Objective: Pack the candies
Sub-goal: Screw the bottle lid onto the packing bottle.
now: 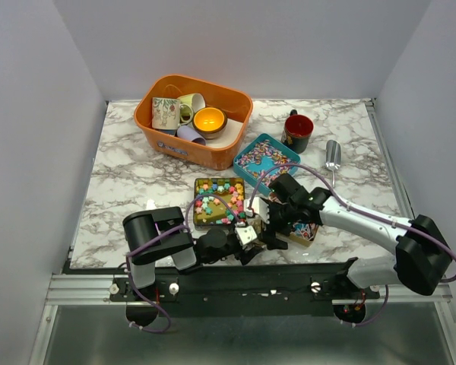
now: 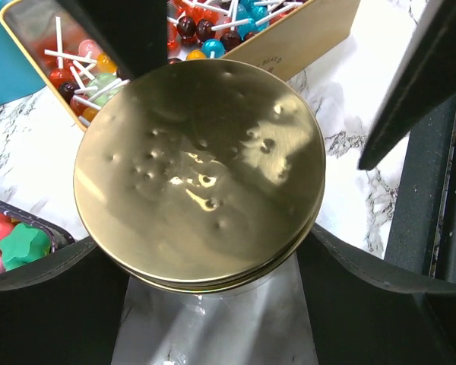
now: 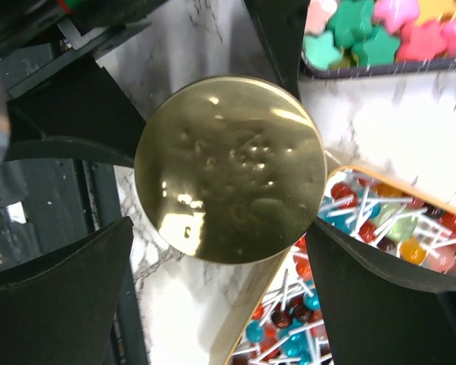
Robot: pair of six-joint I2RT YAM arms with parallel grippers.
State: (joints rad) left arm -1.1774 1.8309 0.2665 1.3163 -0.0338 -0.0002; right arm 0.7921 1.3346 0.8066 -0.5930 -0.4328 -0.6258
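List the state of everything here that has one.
left gripper: shut on the jar, under the gold disc
right gripper: open, straddling the disc
gold disc: on top of the jar
star tin: lid off, partly full
lollipop tin: lid off, holding lollipops
teal tin: lid off, holding sprinkles
orange basket: holding mugs
red mug: upright

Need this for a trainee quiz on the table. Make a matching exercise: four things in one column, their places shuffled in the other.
1 gold disc
2 star candies
3 lollipops
4 cups

A in the orange basket
B in the gold tin
C between the left gripper and right gripper
D in the dark-rimmed tray

Pairs: 1-C, 2-D, 3-B, 4-A
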